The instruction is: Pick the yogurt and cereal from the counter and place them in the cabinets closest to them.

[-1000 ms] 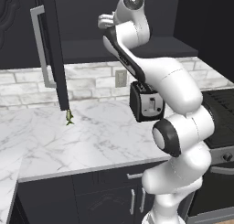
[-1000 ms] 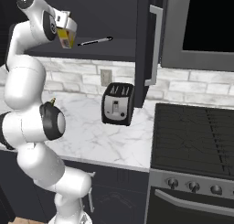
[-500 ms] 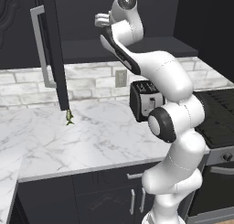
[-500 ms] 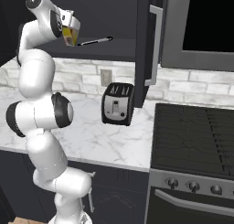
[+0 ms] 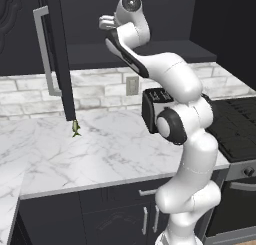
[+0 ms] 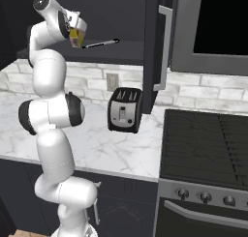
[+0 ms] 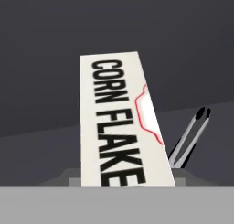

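One box is in play: the cereal [image 6: 75, 37] is clamped in the end effector [image 6: 77, 34], raised high at the open cabinet [image 5: 55, 49] and well above the worktop [image 5: 100, 154]. From the hand camera the pale top edge of the box [image 7: 121, 122] stands just ahead of the end effector, with the dark cabinet interior beyond it and a pair of tongs [image 7: 188, 138] lying just to one side on what looks like the shelf, though the dim view makes that hard to settle.

To do this step well, I would carry the box further in over the shelf, keep it upright, steer it wide of the tongs, and lower it until its base rests flat before letting go. Releasing early risks a tip or a fall to the worktop below.

Compared with a second ago, the arm has straightened and drawn its elbow in toward the wall, and the box has moved a little nearer the shelf. The toaster [image 6: 124, 110] and the small green thing [image 5: 76, 128] below have not shifted.
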